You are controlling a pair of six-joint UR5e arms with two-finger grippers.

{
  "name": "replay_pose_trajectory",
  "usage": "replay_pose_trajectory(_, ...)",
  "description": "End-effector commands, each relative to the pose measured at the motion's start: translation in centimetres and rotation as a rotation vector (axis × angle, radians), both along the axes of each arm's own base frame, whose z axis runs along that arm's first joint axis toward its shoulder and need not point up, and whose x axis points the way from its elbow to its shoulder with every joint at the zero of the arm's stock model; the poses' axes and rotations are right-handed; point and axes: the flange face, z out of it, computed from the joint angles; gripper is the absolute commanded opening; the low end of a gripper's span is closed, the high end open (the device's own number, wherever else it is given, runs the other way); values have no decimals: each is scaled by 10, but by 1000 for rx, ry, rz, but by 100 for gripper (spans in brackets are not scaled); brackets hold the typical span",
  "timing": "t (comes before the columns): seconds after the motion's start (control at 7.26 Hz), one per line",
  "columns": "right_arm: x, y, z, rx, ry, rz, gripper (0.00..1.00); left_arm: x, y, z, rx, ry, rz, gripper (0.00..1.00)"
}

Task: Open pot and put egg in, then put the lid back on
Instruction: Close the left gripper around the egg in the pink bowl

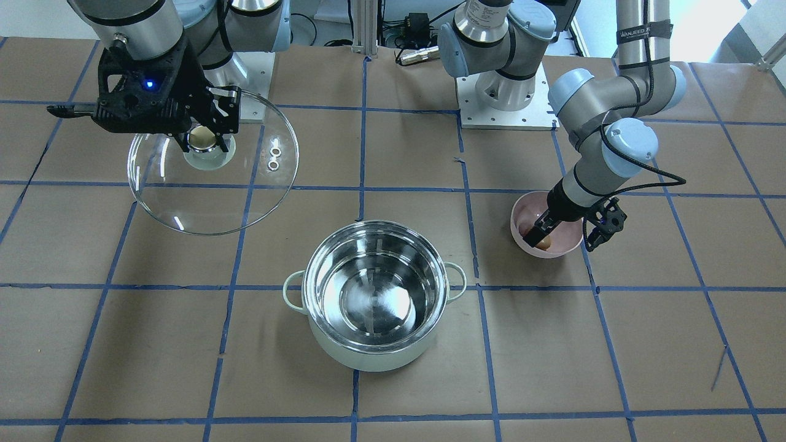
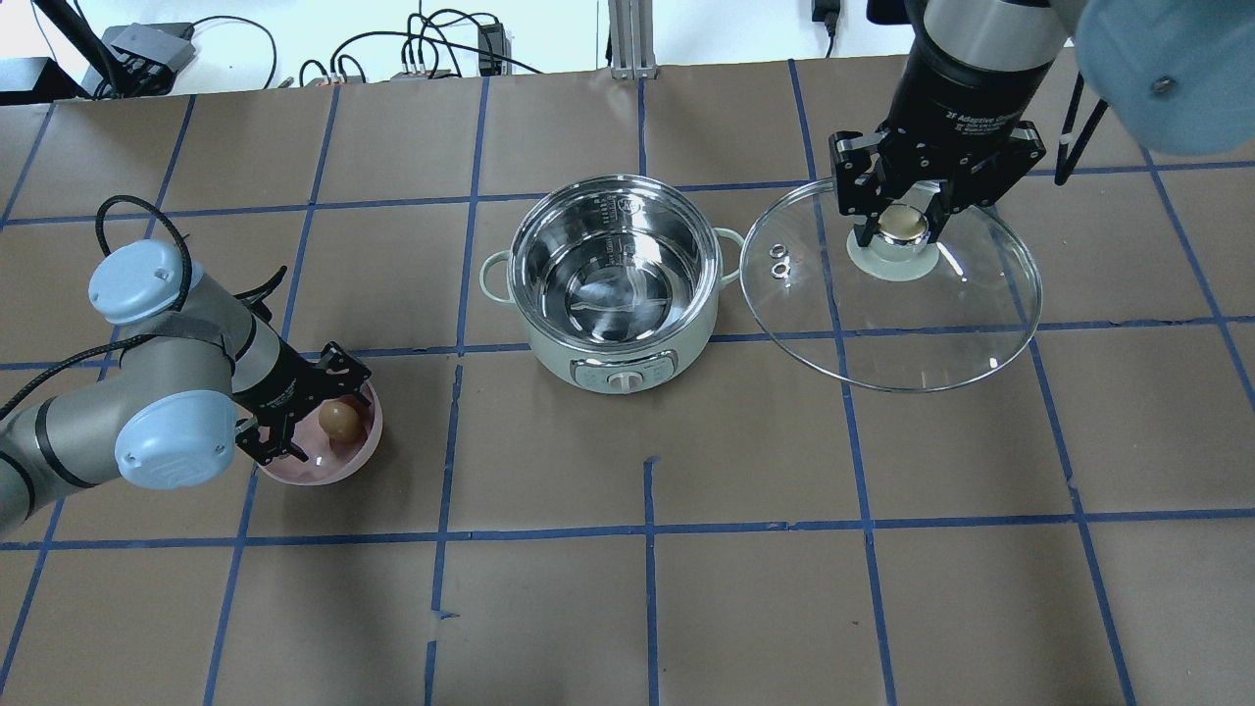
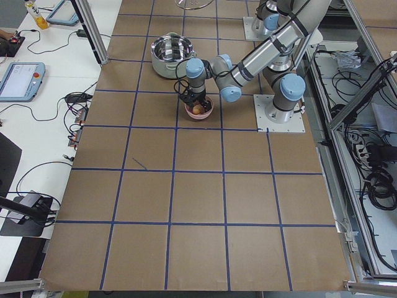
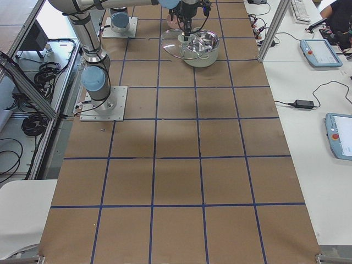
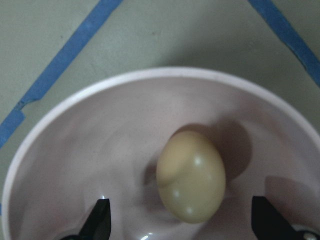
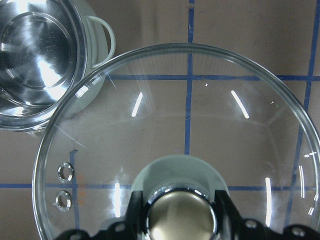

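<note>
The mint-green pot [image 2: 613,265] stands open at the table's middle, its steel inside bare [image 1: 374,294]. My right gripper [image 2: 902,230] is shut on the knob of the glass lid [image 2: 902,324] and holds it beside the pot, on the robot's right, slightly tilted [image 1: 215,190]. The right wrist view shows the lid [image 6: 190,115] with the pot [image 6: 35,50] at the upper left. My left gripper [image 2: 319,424] is open, low inside the pink bowl [image 2: 368,443]. The tan egg [image 5: 190,175] lies in the bowl between its fingertips [image 5: 100,220]. The egg also shows in the overhead view [image 2: 339,420].
The table is covered with brown paper and a blue tape grid [image 2: 647,529]. The arm bases [image 1: 503,92] stand at the robot's edge. Cables and a small box [image 2: 147,44] lie beyond the far edge. Operators' tables with tablets [image 4: 319,52] flank that side.
</note>
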Motion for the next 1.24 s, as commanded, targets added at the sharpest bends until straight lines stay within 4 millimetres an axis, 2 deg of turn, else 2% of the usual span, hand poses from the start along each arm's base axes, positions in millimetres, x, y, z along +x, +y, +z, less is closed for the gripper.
replay_pose_trajectory(0.0, 0, 0, 0, 0, 0, 0, 25, 1, 0, 0, -6, -9, 3, 99)
replay_pose_trajectory(1.1, 5, 2, -1, 2, -2, 8, 25, -1, 0, -12, 14, 7, 2, 96)
